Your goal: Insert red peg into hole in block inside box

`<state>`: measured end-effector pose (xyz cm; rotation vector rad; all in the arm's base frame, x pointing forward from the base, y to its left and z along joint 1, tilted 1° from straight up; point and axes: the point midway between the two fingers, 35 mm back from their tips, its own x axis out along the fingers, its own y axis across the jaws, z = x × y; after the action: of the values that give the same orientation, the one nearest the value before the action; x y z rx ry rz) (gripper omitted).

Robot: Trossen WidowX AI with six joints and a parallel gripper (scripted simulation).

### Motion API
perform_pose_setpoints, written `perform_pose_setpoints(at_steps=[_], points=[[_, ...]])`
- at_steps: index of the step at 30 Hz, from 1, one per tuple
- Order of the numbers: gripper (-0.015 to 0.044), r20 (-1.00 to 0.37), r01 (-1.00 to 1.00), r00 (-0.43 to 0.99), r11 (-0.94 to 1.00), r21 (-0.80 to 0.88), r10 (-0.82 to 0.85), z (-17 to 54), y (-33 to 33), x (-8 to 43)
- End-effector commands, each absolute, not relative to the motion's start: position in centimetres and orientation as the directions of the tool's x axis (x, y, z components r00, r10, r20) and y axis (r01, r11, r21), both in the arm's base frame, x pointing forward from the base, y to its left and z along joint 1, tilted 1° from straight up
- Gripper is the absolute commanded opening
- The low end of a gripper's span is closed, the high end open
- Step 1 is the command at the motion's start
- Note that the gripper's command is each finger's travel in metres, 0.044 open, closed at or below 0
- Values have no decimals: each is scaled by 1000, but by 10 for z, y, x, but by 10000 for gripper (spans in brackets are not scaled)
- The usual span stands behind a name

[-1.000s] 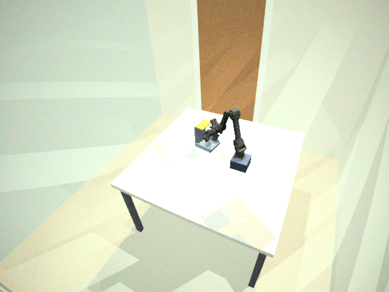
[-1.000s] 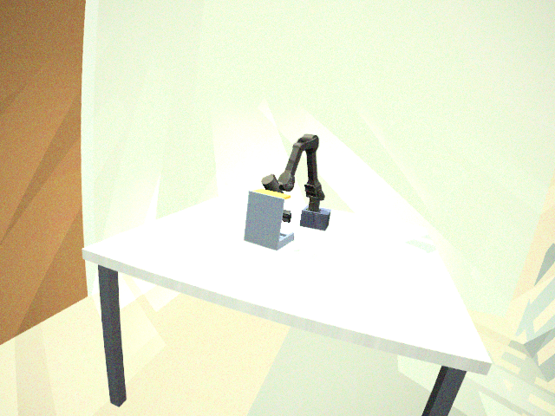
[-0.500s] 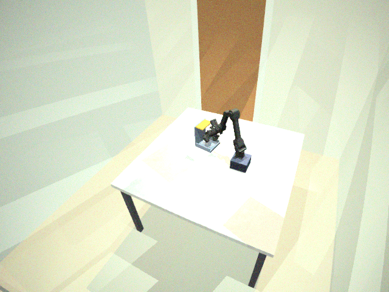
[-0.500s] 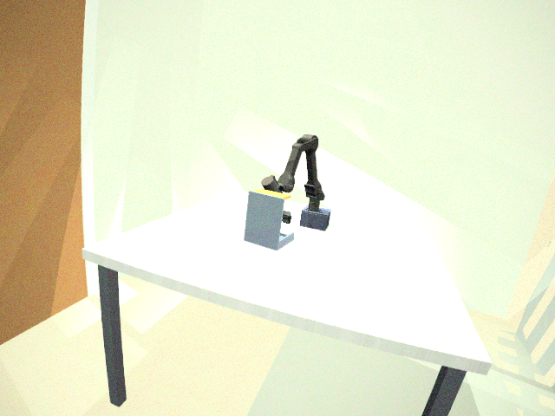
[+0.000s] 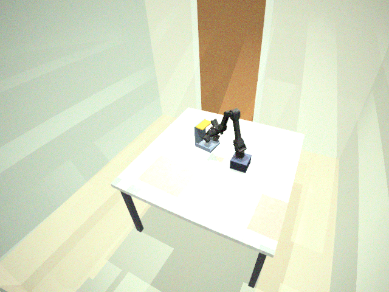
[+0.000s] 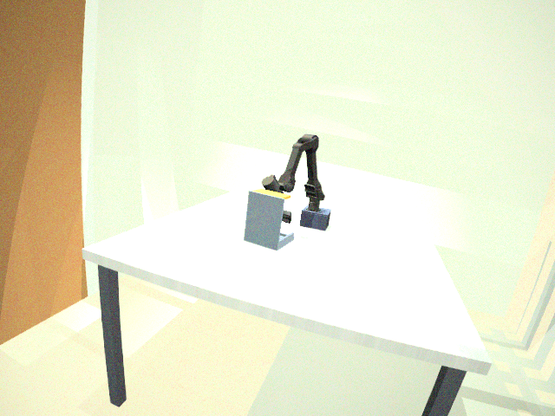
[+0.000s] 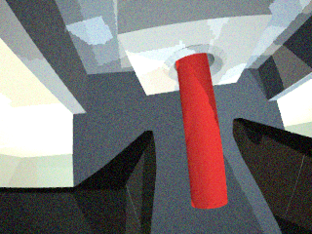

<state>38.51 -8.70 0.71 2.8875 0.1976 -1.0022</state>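
The red peg (image 7: 202,136) shows in the wrist view with its far end at the ringed hole of the pale block (image 7: 151,75). How deep it sits cannot be told. My gripper (image 7: 193,132) (image 5: 211,139) is open, one finger on each side of the peg, with a gap visible on both sides. The grey-blue box (image 5: 198,138) (image 6: 264,219) stands on the table, and the gripper is at its open front, below the level of the yellow roof (image 5: 203,125) (image 6: 270,193). In the exterior view the back wall hides the peg, the block and much of the gripper.
The arm's dark blue base (image 5: 240,162) (image 6: 315,218) stands on the white table (image 5: 200,188) (image 6: 358,277) in front of the box. The arm arches from it to the box, and its wrist is close to the roof.
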Motion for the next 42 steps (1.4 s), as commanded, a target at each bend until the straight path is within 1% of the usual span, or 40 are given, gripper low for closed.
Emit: perform_pose_setpoints(at_steps=[1,12,21,29,30,42], points=[[220,-625,151,774,-988,31,99,6,-86,374],[220,-633,148,768,-989,29,97,5,-84,348],[220,-635,148,766,-989,28,97,5,-83,315],[430,-637,148,765,-989,29,96,19,-85,307],[440,-637,148,765,-989,29,96,21,-86,306],[440,-639,149,763,-988,29,96,44,-87,288]])
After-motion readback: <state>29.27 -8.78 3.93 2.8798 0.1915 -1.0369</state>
